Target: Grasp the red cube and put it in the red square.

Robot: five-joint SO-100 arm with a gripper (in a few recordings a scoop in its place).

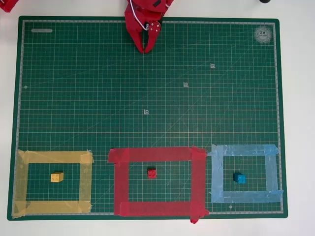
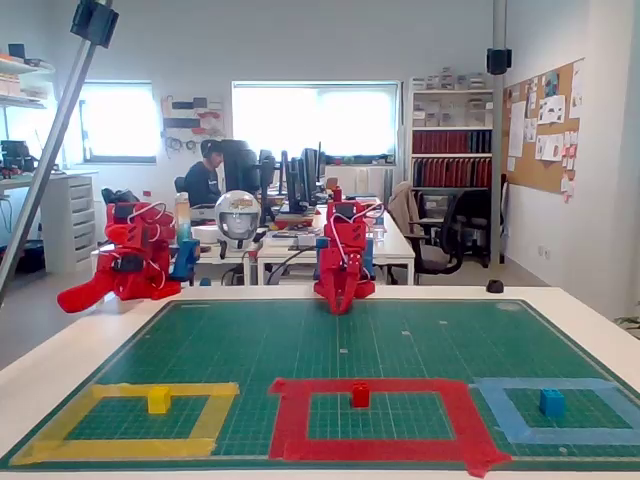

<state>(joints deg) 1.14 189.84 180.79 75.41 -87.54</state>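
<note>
red cube [image 1: 152, 173] already sits inside the red square [image 1: 157, 155] near its middle, so placement looks done; pincer [image 1: 147, 49] is well apart at the mat's far edge, tips nearly together, holding nothing.

Cutting mat [image 1: 98, 98]: matt green, rubbery-looking sheet, printed pale grid, smooth. Red square [image 1: 199, 177] near the mat's front edge: wide tape strips, slightly wrinkled, rough overlapping corners. Red cube [image 1: 152, 173]: plain, matt, looks like plastic. Gripper [image 1: 146, 48] at the mat's back edge: red moulded plastic, faint sheen. Desk [image 1: 298, 123]: smooth white surface.
</note>
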